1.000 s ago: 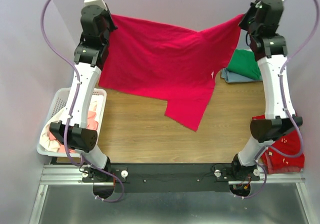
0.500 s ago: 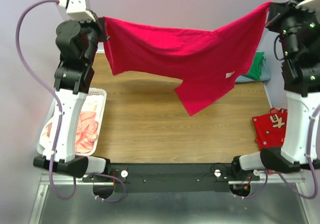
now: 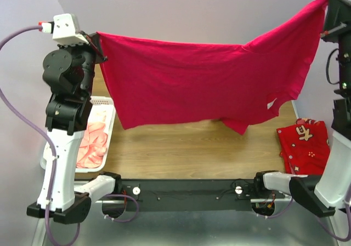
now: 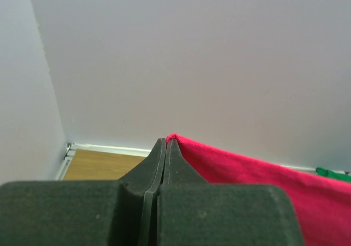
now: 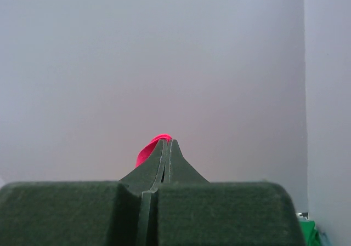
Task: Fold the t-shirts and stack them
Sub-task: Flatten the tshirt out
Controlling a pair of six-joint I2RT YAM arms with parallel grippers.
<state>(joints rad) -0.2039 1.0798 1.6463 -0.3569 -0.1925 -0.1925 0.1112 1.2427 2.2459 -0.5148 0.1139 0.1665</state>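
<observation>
The crimson t-shirt [image 3: 203,81] hangs spread wide in the air above the table [image 3: 181,147]. The left gripper [image 4: 166,141] is clamped fully closed on one upper corner. The right gripper [image 5: 166,141] is clamped likewise on the opposite corner.

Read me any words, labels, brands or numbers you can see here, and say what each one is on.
Nothing can be read for certain.
Red printed cloth, low on the right of the top view: pale marks like letters near its top edge, too blurred to read.
Crimson t-shirt: a small white tag, too small to read.
Both wrist views: no writing.
</observation>
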